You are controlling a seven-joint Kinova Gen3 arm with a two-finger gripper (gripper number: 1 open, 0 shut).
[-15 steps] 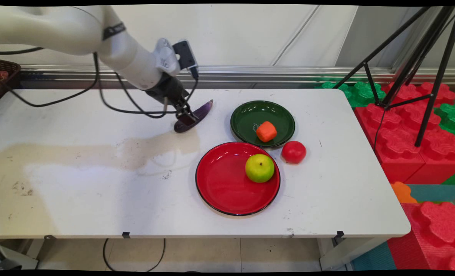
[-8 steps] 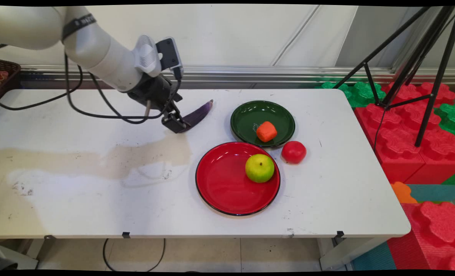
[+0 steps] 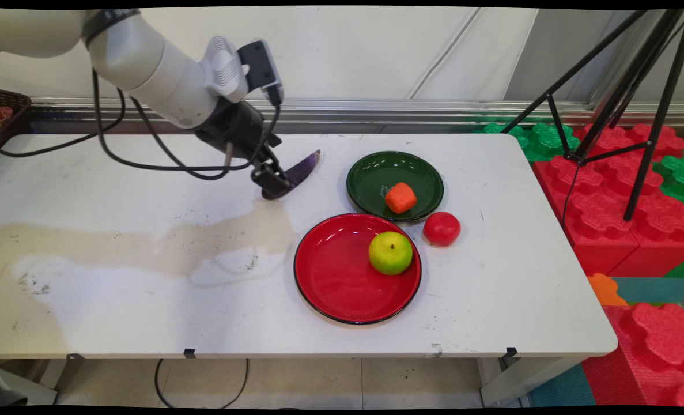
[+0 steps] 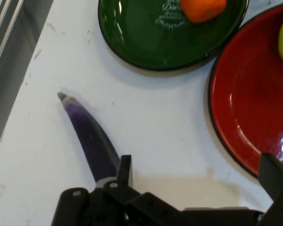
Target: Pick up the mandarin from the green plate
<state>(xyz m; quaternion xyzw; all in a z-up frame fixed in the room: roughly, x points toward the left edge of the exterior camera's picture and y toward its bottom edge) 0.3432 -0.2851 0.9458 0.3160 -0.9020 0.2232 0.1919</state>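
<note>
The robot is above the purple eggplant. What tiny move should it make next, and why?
Probably a small sideways shift toward the eggplant. In the hand view the end effector is open, but the eggplant's thick end sits at one finger, not in the gap between the two. Centring it first would likely let the end effector close on it cleanly.

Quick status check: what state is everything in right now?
gripper, open, high above the eggplant's thick end
eggplant, lying flat on the table
green plate, holds the orange fruit
red plate, holds the green apple
tomato, on the table beside both plates
</note>
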